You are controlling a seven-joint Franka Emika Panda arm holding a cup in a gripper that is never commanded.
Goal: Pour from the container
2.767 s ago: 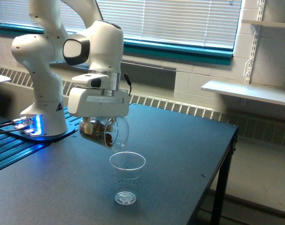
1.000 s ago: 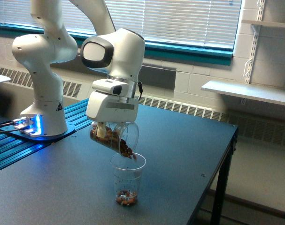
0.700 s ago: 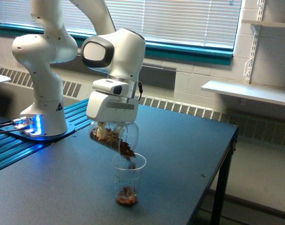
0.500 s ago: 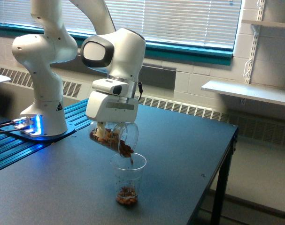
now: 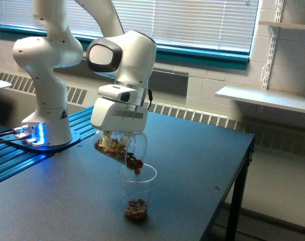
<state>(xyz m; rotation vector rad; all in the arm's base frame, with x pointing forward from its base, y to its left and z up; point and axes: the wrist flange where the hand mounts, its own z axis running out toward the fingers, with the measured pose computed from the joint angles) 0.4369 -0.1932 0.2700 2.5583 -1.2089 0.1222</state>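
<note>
Pincer grips the container, though its fingers are mostly hidden under the white hand housing and behind the glass. That container hangs tilted, mouth down toward the exterior view's right, directly above the thin plastic cup on the dark surface. Brown pieces crowd the container's lip; what they are is hard to make out. More lie in the cup's bottom.
</note>
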